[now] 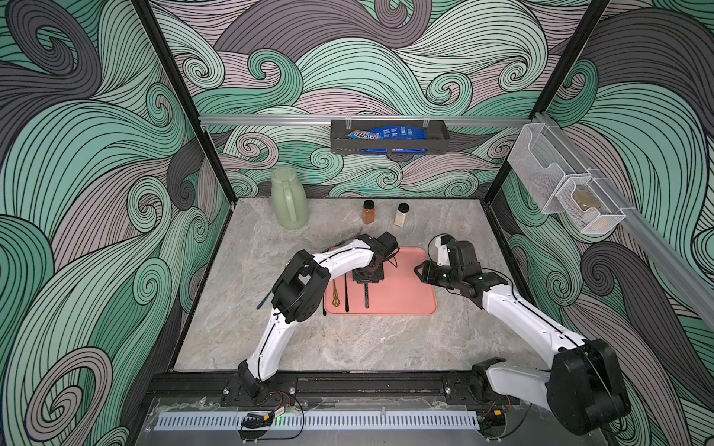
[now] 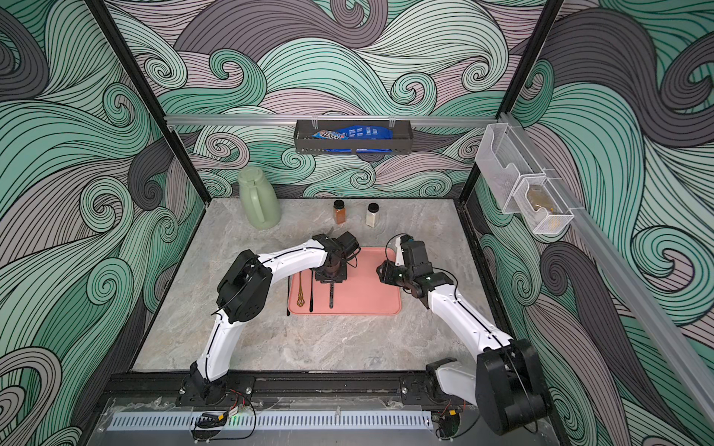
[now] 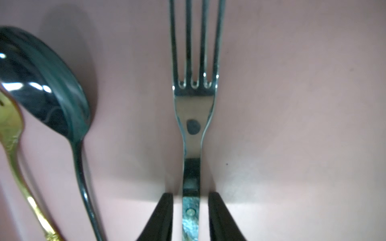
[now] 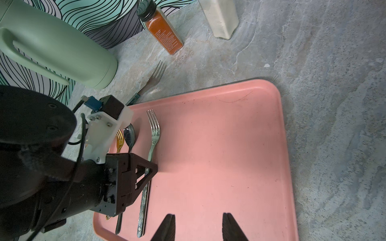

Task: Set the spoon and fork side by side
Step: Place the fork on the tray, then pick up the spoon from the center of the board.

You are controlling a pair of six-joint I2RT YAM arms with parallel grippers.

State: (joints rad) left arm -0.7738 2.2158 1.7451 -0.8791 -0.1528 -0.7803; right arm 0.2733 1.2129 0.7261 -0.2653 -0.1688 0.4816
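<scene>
On the pink tray (image 4: 229, 146) the fork (image 3: 195, 116) lies flat, parallel to the spoon (image 3: 41, 83), with bare tray between them. A gold utensil (image 3: 10, 129) lies just beside the spoon. The left gripper (image 3: 190, 198) straddles the fork's handle, jaws parted with a gap on each side, holding nothing. Its wrist hides the fork's head from above. The right gripper (image 4: 198, 219) hovers over the tray, jaws apart and empty. Beyond the tray lie a second fork (image 4: 155, 76), then an orange spice jar (image 4: 165, 35), a white jar (image 4: 221, 18) and a green pitcher (image 4: 58, 48).

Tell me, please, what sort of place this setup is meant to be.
Probably a mock kitchen counter inside a robot test cell: a fork on a pink tray, with an orange spice jar and a green jug standing behind.
</scene>
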